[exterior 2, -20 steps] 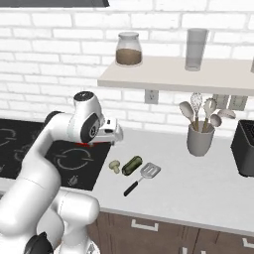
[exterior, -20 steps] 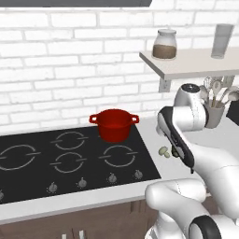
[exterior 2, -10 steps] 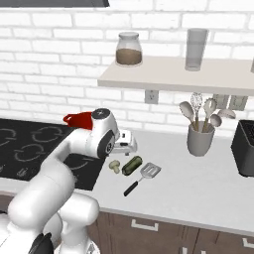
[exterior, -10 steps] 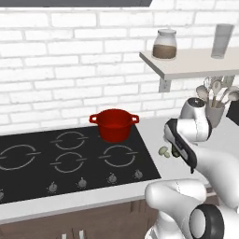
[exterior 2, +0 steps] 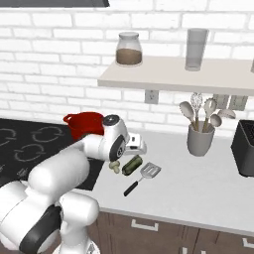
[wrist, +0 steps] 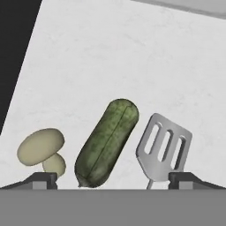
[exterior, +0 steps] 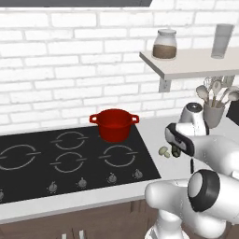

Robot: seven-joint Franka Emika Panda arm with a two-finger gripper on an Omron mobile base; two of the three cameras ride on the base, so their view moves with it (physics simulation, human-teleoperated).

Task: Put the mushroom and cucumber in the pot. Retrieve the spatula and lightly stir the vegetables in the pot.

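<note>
A brownish mushroom, a dark green cucumber and a metal spatula lie side by side on the white counter. My gripper hovers over them, open wide, with the cucumber lined up between its fingertips and nothing held. From the right base view the hand hangs just above the mushroom, the cucumber and the black-handled spatula. The red pot stands on the stove's back right, to the left of the vegetables; it also shows behind my arm as the pot.
The black stove borders the counter on the left. A grey utensil cup stands at the back right, with a dark toaster beyond it. A shelf above carries a jar and a glass.
The arm has swung right and down, from near the stove's edge to just above the vegetables. The gripper stayed open. Pot, mushroom, cucumber and spatula have not moved.
</note>
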